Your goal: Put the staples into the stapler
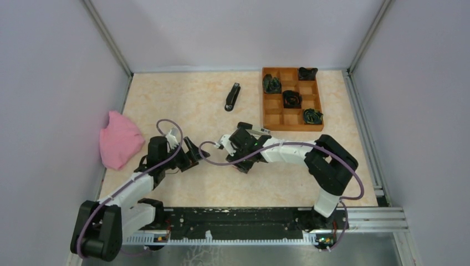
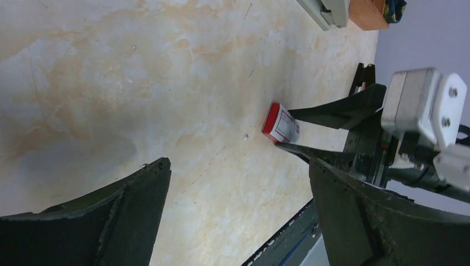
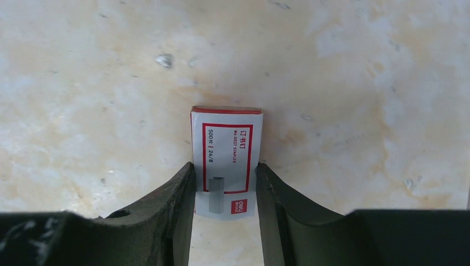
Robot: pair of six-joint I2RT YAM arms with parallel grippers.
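Observation:
The staples sit in a small white-and-red box [image 3: 227,149] lying flat on the marbled table, also seen in the left wrist view as the staples box [image 2: 281,123]. My right gripper [image 3: 225,174] straddles the box's near end, and both fingers touch its long sides. In the top view the right gripper [image 1: 224,145] partly hides the box. The black stapler [image 1: 233,97] lies closed farther back, well apart from both arms. My left gripper [image 2: 238,163] hangs open over bare table just left of the box, with nothing between its fingers; in the top view the left gripper [image 1: 197,152] faces the right one.
A wooden compartment tray [image 1: 274,118] with several dark items stands at the back right. A pink cloth [image 1: 119,138] lies at the table's left edge. Walls close in the left, back and right sides.

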